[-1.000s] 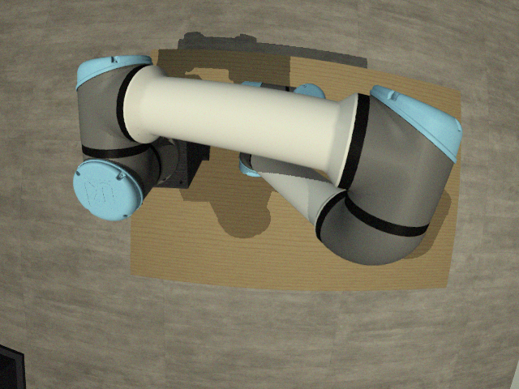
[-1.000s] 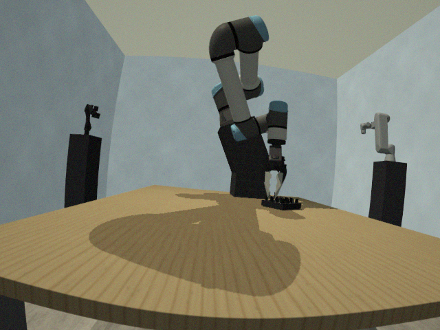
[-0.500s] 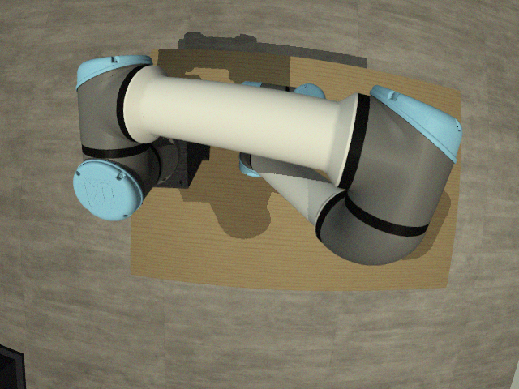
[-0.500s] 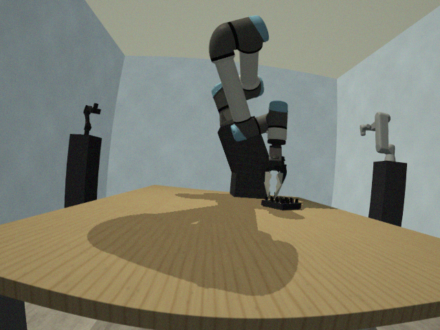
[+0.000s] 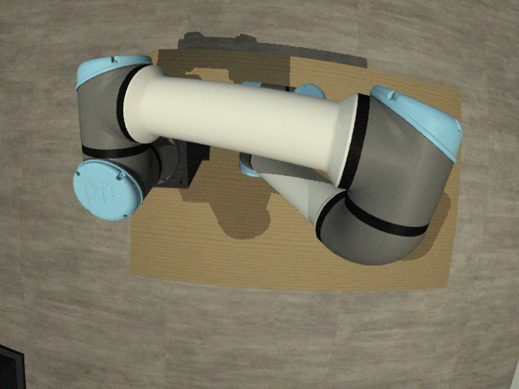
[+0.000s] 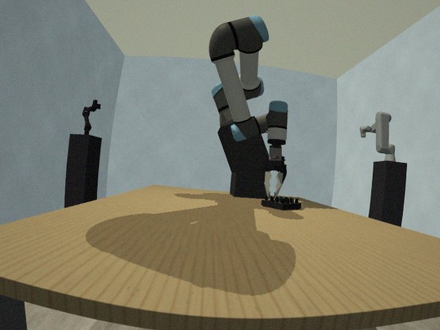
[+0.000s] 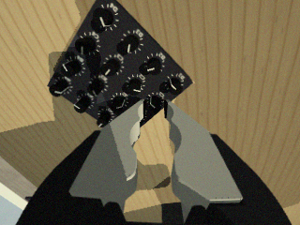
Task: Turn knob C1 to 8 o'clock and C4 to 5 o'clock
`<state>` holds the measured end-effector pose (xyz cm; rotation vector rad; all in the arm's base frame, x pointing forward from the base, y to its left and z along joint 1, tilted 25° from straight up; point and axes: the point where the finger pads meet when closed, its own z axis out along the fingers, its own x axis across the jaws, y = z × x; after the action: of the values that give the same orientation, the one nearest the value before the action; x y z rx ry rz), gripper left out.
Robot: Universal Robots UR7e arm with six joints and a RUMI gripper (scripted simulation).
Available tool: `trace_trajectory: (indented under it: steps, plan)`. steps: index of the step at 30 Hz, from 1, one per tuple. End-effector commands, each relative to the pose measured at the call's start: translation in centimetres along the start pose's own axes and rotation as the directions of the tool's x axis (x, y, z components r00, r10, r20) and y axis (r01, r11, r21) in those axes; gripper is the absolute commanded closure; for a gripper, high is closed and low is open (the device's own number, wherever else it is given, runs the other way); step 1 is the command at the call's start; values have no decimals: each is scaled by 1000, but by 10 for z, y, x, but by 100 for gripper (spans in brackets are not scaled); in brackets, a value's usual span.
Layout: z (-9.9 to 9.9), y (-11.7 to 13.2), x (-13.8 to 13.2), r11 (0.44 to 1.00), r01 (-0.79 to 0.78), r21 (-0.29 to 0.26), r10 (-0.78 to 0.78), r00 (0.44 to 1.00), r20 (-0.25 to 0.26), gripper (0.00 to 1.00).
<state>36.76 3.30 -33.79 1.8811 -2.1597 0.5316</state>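
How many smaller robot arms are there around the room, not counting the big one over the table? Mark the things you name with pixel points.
2: a black arm point(image 6: 86, 117) at the exterior view's left, and a pale gray arm point(image 6: 382, 132) at its right. Others may be out of view.

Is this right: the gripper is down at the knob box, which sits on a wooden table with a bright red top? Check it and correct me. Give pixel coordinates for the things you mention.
The tabletop point(image 5: 251, 259) point(image 6: 337, 256) is tan, not red, as the exterior view shows; the rest stands.
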Motion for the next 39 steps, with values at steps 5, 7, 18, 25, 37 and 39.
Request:
trace_trajectory:
  steps: [5,7,18,25,37,39]
  plan:
    - [0,0,0,1000,0,1,0,1000,0,96]
    - [0,0,0,1000,0,1,0,1000,0,96]
    - [0,0,0,1000,0,1,0,1000,0,96]
    - [0,0,0,1000,0,1,0,1000,0,96]
    - [0,0,0,1000,1,1,-1,1000,0,96]
    - [0,0,0,1000,2,1,-2,1000,0,96]
